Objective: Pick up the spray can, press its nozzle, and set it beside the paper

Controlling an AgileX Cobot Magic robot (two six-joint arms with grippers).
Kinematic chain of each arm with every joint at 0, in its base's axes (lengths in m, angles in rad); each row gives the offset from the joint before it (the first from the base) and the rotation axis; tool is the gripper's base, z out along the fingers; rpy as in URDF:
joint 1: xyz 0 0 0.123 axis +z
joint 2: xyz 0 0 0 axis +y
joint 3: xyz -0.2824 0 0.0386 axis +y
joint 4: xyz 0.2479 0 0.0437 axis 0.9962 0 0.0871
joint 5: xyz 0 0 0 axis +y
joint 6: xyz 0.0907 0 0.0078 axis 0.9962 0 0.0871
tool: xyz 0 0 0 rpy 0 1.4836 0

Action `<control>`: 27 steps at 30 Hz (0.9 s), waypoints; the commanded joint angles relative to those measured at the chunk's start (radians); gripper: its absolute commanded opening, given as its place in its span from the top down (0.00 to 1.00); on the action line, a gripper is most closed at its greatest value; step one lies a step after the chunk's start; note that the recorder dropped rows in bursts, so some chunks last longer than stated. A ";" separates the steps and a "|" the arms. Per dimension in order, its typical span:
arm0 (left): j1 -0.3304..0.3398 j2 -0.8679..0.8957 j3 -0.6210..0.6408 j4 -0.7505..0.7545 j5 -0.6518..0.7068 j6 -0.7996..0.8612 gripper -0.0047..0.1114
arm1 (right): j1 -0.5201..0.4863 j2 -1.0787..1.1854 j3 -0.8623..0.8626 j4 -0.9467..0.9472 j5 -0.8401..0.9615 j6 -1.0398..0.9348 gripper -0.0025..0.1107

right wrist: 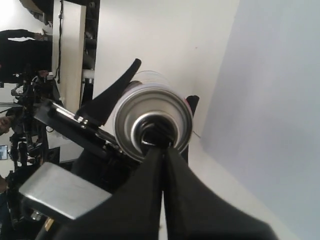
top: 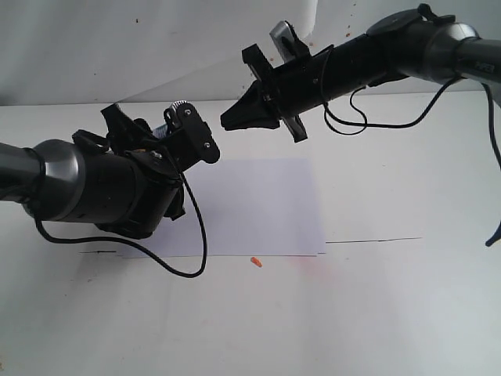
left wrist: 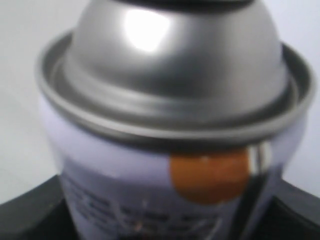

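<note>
On the left, the left gripper (top: 162, 129) clamps the spray can (top: 173, 111) by its body and holds it raised off the table (top: 407, 313), over the left edge of the paper (top: 258, 207). To its right, the right gripper (top: 227, 121) has its jaws pinched together, and its tips are still short of the black nozzle (right wrist: 159, 132). The pressing step has not begun yet. The next move calls for bringing the right gripper's tips left to the nozzle, then a straight push along the can's axis, then lowering the can upright just beside the sheet.
</note>
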 commanded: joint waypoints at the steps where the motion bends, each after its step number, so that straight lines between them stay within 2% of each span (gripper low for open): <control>1: -0.005 -0.009 -0.011 0.021 -0.030 -0.001 0.96 | 0.008 -0.014 0.004 0.035 0.005 -0.028 0.98; 27: -0.005 -0.009 -0.011 0.021 -0.030 -0.001 0.96 | 0.066 0.018 0.004 0.027 0.005 -0.043 0.98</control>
